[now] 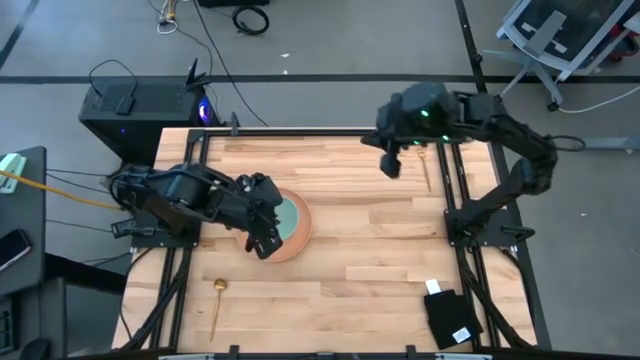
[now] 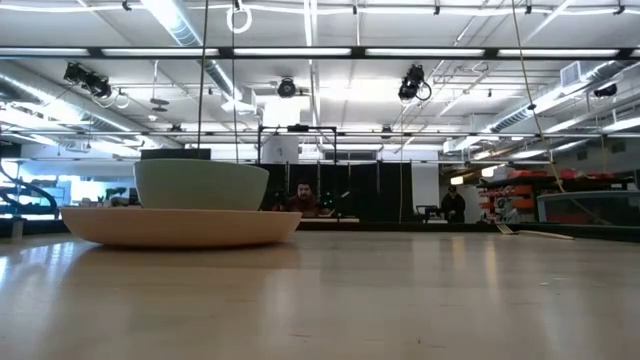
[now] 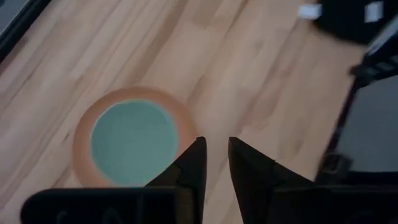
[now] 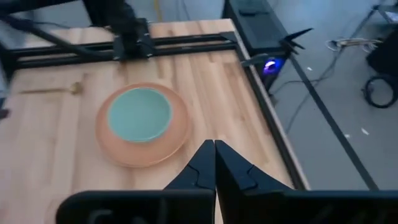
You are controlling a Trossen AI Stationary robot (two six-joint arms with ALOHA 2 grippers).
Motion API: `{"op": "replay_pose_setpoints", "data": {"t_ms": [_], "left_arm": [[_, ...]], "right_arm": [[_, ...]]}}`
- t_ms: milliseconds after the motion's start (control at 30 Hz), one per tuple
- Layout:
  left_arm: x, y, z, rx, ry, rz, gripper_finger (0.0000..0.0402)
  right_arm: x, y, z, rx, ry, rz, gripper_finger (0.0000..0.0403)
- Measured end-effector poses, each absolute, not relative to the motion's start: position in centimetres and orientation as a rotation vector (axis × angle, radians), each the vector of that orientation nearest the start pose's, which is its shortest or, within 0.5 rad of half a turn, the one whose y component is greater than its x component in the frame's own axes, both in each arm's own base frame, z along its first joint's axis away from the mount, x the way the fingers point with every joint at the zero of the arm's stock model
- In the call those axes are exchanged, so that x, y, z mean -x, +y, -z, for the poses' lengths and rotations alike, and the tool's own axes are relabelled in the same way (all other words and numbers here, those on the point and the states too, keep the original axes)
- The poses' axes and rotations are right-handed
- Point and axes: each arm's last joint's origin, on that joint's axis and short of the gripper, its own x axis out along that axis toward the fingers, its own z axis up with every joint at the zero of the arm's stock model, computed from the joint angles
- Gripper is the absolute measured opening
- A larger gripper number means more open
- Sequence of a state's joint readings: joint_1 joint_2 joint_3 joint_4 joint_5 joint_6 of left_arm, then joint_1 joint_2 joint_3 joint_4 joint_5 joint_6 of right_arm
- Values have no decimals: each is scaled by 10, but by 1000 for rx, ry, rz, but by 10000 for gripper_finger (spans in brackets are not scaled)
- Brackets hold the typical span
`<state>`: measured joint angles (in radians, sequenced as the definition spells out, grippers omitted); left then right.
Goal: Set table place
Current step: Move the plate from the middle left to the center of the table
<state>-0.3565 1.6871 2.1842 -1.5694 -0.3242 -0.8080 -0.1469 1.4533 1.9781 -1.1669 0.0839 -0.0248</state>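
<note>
The salmon-orange plate (image 1: 296, 240) lies flat on the table (image 1: 370, 260), left of its middle, and the pale teal bowl (image 1: 292, 214) stands in it; both also show in the left wrist view (image 3: 184, 111), (image 3: 133, 143), the right wrist view (image 4: 176, 134), (image 4: 140, 114) and the low view (image 2: 180, 226), (image 2: 200, 184). The gold spoon (image 1: 216, 303) lies at the near left and the gold fork (image 1: 426, 166) at the far right. My left gripper (image 1: 264, 243) hangs over the plate's near left rim, slightly open and empty (image 3: 214, 155). My right gripper (image 1: 391, 166) hangs above the far right of the table, shut and empty (image 4: 214, 149).
A black pouch with a white tag (image 1: 449, 316) lies at the near right corner. Black rails (image 1: 455, 190) run along the table's sides. People (image 2: 303, 200) show in the room beyond the table. Bare wood lies between the plate and the right rail.
</note>
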Motion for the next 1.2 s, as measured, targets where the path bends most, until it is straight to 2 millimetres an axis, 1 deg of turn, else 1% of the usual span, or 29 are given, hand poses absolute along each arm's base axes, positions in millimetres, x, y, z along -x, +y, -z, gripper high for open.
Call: {"op": "replay_pose_setpoints", "data": {"t_ms": [100, 200, 300, 400, 500, 633, 800, 833, 933, 1100, 1200], "left_arm": [[-259, -82, -432, 404, 1018, -430, 70], [-247, -72, -405, 477, 1131, -494, 69], [-223, -58, -382, 579, 1212, -577, 68], [-198, -43, -357, 737, 1276, -706, 68], [-185, -32, -329, 866, 1300, -795, 68], [-180, -22, -292, 965, 1292, -918, 70], [-171, -4, -246, 1098, 1295, -1235, 79], [-169, -1, -238, 1113, 1297, -1277, 81], [-167, 8, -216, 1154, 1271, -1304, 85], [-173, 20, -184, 1226, 1154, -1216, 86], [-170, 27, -169, 1288, 1110, -1272, 83]], "right_arm": [[-232, -27, -480, -10, 641, 186, 3], [-221, -19, -473, -35, 648, 168, 4], [-213, -14, -467, -53, 654, 195, 2], [-207, -11, -462, -66, 652, 242, 3], [-206, -10, -458, -77, 660, 257, 2], [-209, -10, -455, -92, 656, 264, 3], [-215, -11, -455, -93, 641, 264, 2], [-216, -11, -455, -94, 638, 264, 2], [-216, -11, -455, -94, 631, 264, 2], [-217, -11, -456, -95, 627, 263, 2], [-217, -11, -456, -95, 627, 263, 2]]}}
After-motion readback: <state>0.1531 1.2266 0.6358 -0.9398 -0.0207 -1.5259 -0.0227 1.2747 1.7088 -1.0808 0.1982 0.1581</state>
